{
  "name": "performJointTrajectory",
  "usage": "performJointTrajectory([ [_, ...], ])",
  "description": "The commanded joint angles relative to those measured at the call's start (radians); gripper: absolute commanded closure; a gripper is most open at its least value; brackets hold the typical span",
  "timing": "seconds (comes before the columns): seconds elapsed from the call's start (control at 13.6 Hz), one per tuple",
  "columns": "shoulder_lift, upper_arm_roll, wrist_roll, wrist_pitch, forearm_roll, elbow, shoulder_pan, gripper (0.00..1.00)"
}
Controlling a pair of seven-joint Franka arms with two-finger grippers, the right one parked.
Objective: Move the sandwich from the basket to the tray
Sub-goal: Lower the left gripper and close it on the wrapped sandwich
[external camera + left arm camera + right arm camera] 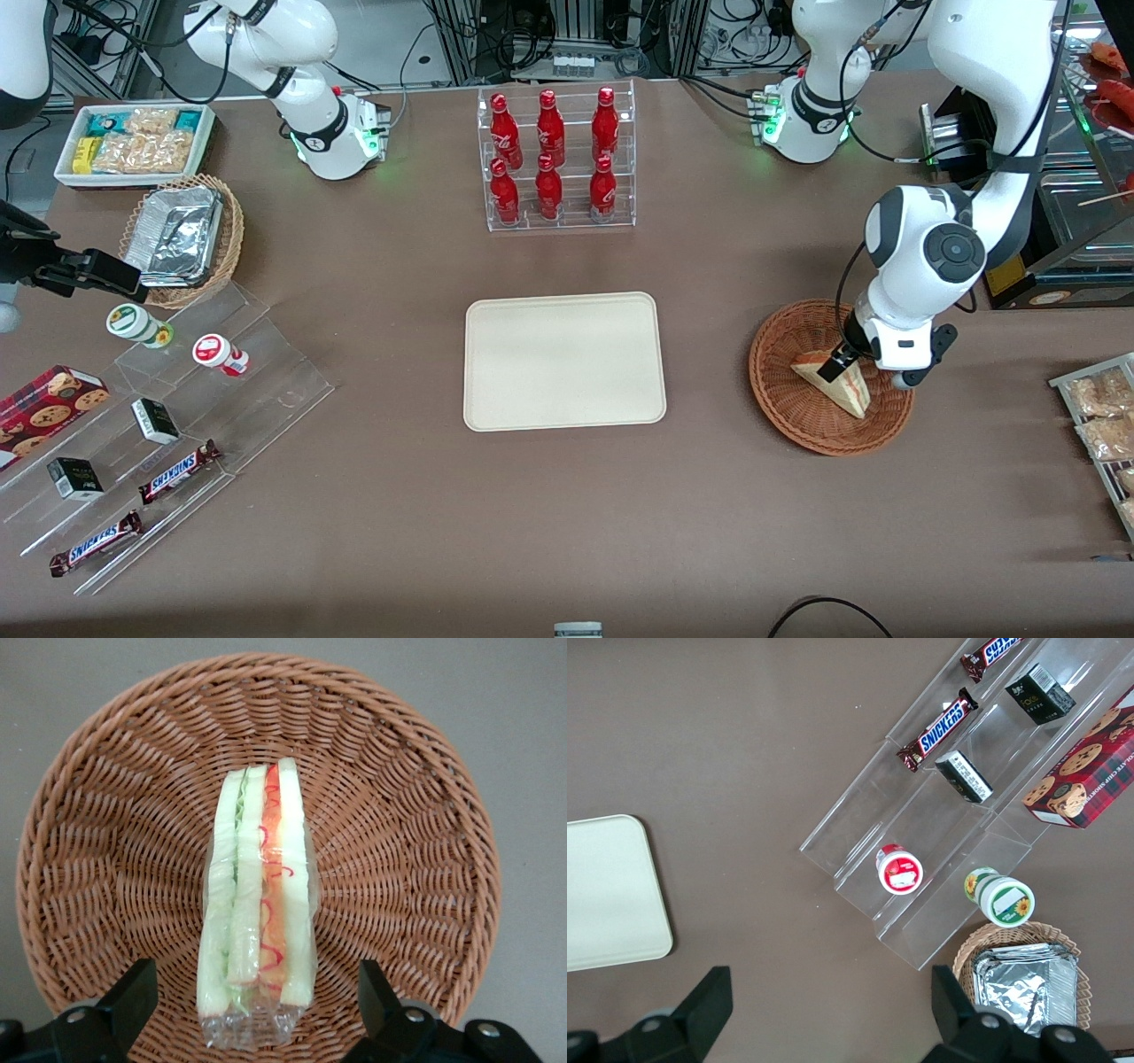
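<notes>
Sandwich (257, 912) lies in the basket (106, 859), wrapped in clear film, standing on its edge so the green and red layers show. The end effector (849, 359) is above the basket, over the sandwich. Its two fingers (124, 997) are spread wide, one on each side of the bread. They are not touching it, so it holds nothing yet.

The basket sits on the counter (567, 514) toward the working arm's end. The tray (564, 361) lies bare in the middle of the counter, well apart from the basket. Farther from the front camera stands a clear rack of red bottles (554, 158).

Things that could go wrong, I think:
- The film looks slippery, so the sandwich could slide out when the fingers close and lift
- The bread looks soft, so a hard squeeze could squash it
- The sandwich stands on a thin edge, so a bump from one finger could tip it flat
- The fingers will go near the woven floor, so they could catch the basket and drag it
</notes>
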Motion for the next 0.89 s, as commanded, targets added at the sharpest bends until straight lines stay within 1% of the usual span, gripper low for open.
performJointTrajectory([
  [0.0, 0.015, 0.004, -0.028, 0.072, 0.016, -0.037, -0.008, 0.00],
  [0.07, 0.029, 0.004, -0.028, 0.075, 0.016, -0.032, -0.008, 0.05],
  [0.15, 0.031, 0.005, -0.028, 0.079, 0.016, -0.032, -0.008, 0.20],
  [0.3, 0.031, 0.005, -0.025, 0.079, 0.018, -0.029, -0.001, 0.80],
  [0.37, 0.031, 0.005, -0.016, 0.078, 0.018, -0.024, 0.003, 1.00],
  [0.59, 0.022, 0.008, -0.014, 0.063, 0.019, -0.003, 0.000, 1.00],
  [0.74, -0.013, 0.008, -0.015, -0.001, 0.027, 0.021, -0.009, 1.00],
  [0.81, -0.036, 0.005, -0.013, -0.072, 0.038, 0.052, -0.011, 1.00],
])
